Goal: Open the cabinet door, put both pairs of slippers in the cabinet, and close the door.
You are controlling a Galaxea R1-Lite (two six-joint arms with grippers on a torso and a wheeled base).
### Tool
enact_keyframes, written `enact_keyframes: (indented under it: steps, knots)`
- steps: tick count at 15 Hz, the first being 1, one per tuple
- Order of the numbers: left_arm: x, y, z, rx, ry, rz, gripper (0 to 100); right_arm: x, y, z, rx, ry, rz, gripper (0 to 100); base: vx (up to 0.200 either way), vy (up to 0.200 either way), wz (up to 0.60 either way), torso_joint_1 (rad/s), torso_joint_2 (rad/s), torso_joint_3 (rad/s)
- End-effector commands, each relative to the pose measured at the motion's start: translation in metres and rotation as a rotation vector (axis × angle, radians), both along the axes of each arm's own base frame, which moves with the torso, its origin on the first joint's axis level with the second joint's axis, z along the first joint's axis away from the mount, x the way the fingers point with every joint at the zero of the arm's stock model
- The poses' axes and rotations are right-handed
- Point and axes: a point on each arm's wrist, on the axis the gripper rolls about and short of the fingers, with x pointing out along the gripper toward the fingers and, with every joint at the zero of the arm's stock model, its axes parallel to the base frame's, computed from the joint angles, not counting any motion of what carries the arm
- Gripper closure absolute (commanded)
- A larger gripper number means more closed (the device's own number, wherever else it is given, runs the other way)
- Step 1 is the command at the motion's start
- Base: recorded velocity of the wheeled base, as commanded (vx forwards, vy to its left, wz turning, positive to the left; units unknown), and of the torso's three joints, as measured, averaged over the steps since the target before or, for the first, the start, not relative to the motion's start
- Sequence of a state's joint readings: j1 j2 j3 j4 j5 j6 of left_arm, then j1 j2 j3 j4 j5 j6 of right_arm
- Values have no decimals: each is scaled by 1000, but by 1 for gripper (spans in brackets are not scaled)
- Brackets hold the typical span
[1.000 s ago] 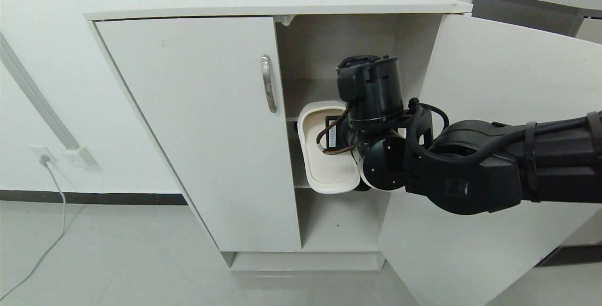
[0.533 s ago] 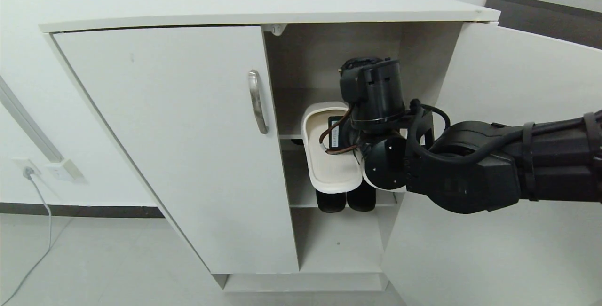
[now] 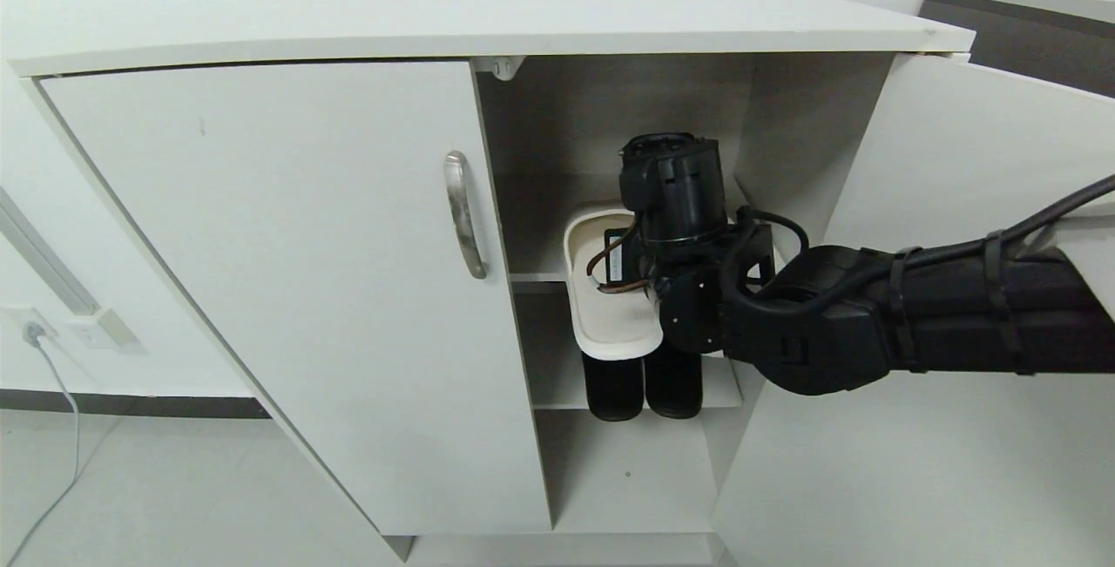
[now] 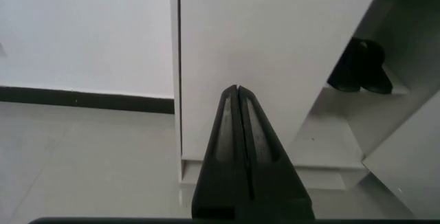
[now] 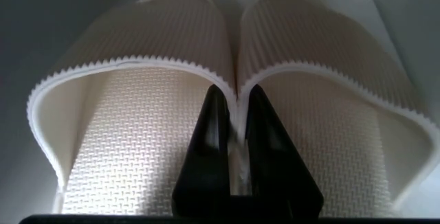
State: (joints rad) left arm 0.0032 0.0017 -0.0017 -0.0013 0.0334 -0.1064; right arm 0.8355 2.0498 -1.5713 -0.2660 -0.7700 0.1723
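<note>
White slippers (image 3: 610, 306) (image 5: 137, 135): pair side by side, long axis running front-to-back into the cabinet (image 3: 523, 23), toes inward and heels toward the wrist, at the level of the upper shelf (image 3: 531, 275). The heel end overhangs the shelf's front edge; can't tell if the soles rest on it. Right gripper (image 5: 235, 99) comes in from the heel side, fingers pinched on the two inner strap edges where the pair meets, so release looks like the next call once the pair is fully over the shelf. Black slippers (image 3: 645, 388) (image 4: 361, 66) sit directly below on the lower shelf (image 3: 557, 406), heels at its front edge. Right door (image 3: 958, 158) is swung wide, w/ the right arm passing in front of it; left door (image 3: 287, 271) is closed. Left gripper (image 4: 237, 93) is outside, low, facing the closed door, fingers pressed together, holding nothing. Right arm is far nearer.
</note>
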Motion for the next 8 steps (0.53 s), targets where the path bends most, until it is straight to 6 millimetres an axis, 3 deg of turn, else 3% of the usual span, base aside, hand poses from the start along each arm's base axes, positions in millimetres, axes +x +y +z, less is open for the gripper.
enact_keyframes:
  steps: [1, 8]
  knots:
    - [0, 0, 0, -1, 0, 0, 100, 6, 1, -6, -12, 5, 5, 100, 0, 0, 0, 0, 0, 0]
    - [0, 0, 0, -1, 0, 0, 100, 27, 0, -4, -23, -13, 2, 100, 0, 0, 0, 0, 0, 0]
